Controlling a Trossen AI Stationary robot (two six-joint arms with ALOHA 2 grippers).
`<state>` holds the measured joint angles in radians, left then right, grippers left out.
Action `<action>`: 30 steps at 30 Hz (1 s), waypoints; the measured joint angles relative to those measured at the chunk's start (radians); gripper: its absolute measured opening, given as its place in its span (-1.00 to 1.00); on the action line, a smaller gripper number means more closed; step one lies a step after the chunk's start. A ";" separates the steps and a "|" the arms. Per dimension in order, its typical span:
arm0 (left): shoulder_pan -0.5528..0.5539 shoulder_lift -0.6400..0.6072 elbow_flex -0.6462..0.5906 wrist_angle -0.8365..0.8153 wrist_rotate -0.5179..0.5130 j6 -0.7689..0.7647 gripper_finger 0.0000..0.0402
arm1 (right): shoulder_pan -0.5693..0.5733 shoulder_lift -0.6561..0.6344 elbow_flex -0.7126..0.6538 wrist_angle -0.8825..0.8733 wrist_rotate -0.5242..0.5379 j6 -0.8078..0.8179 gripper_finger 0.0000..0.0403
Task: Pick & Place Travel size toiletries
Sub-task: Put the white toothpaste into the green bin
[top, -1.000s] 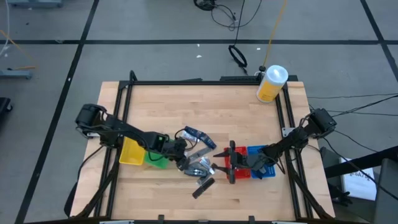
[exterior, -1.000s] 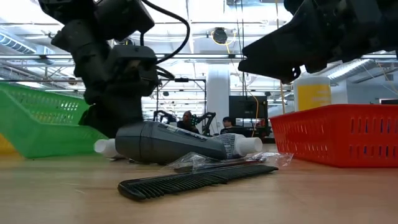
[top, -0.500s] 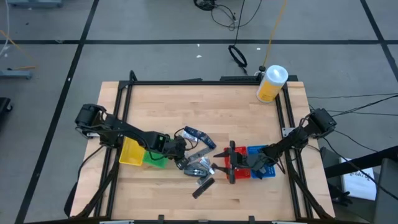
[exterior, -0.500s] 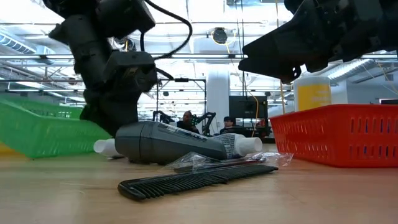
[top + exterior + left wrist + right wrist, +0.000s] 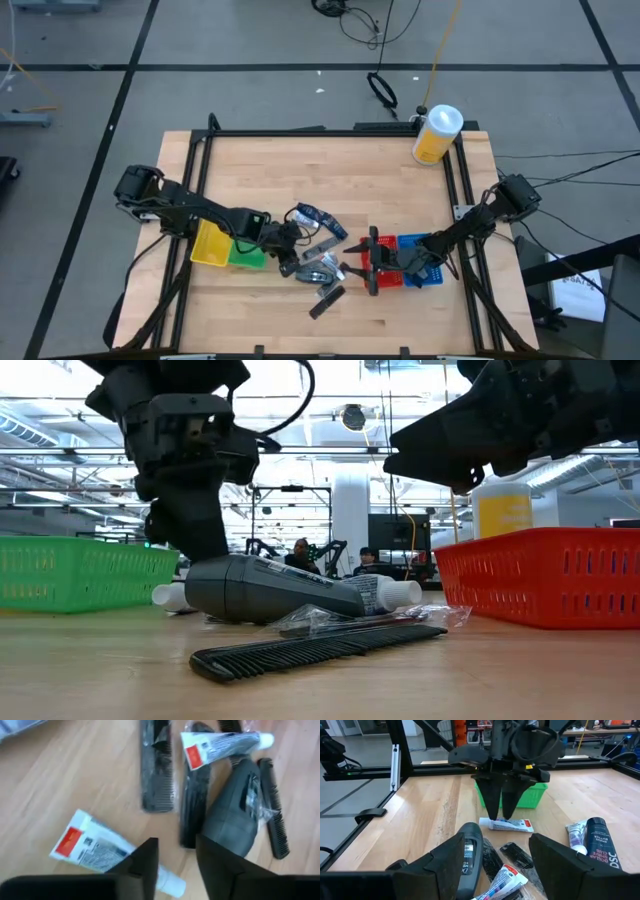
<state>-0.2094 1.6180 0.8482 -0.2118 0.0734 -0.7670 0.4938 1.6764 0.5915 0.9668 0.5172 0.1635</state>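
**A:** Where is your left pincer [image 5: 176,842]?

**B:** It hangs over the middle of the tabletop [image 5: 330,170], just right of the green bin [image 5: 247,255], pointing down. Its fingers [image 5: 492,802] are a little apart and pinch nothing. I see bare wood between them. A white tube [image 5: 92,847] with a red label lies flat right under the tips, untouched.

**A:** And the rest of the toiletries?

**B:** They lie in a loose pile between the green bin and the red bin [image 5: 540,575]. A fat grey tube [image 5: 260,588] lies on its side, with a black comb [image 5: 310,648] on the near side of it. More combs [image 5: 156,765] and a thin tube [image 5: 220,745] lie beside it, some in clear wrap. A dark blue bottle [image 5: 600,842] lies at the far edge of the pile.

**A:** Your right pincer [image 5: 506,837]?

**B:** It waits at the left rim of the red bin, facing the pile. It is spread wide and carries nothing.

**A:** Is anything in the bins?

**B:** Nothing that I can see in the yellow and green ones. For the red and blue ones, I cannot tell from here.
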 joint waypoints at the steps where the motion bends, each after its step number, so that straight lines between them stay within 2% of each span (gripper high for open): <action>1: 0.005 0.000 0.001 -0.012 0.001 -0.013 -0.19 | 0.000 0.000 0.000 0.000 -0.002 0.000 0.06; 5: 0.033 0.002 0.002 -0.057 0.001 -0.083 0.12 | 0.000 0.000 0.000 0.000 -0.003 0.000 0.07; 9: 0.052 0.002 0.047 -0.152 0.004 -0.107 0.22 | -0.001 0.000 0.000 0.000 -0.003 -0.003 0.07; 12: 0.060 0.002 0.102 -0.289 -0.020 -0.098 0.19 | -0.001 0.000 0.000 0.000 -0.003 -0.003 0.06; 16: 0.060 0.034 0.155 -0.360 -0.040 -0.068 0.09 | -0.001 0.000 0.000 0.001 -0.003 -0.004 0.07; 20: 0.054 0.134 0.226 -0.405 -0.003 -0.009 -0.03 | -0.001 0.000 0.000 0.006 -0.003 -0.009 0.07; 26: 0.049 0.321 0.435 -0.719 0.010 0.066 -0.18 | -0.001 0.000 0.000 0.010 -0.003 -0.011 0.07; 30: 0.043 0.400 0.515 -0.789 -0.003 0.125 -0.23 | -0.001 0.000 0.000 0.009 -0.008 -0.011 0.06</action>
<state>-0.1661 2.0179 1.3628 -1.0011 0.0700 -0.6422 0.4931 1.6764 0.5911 0.9760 0.5093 0.1520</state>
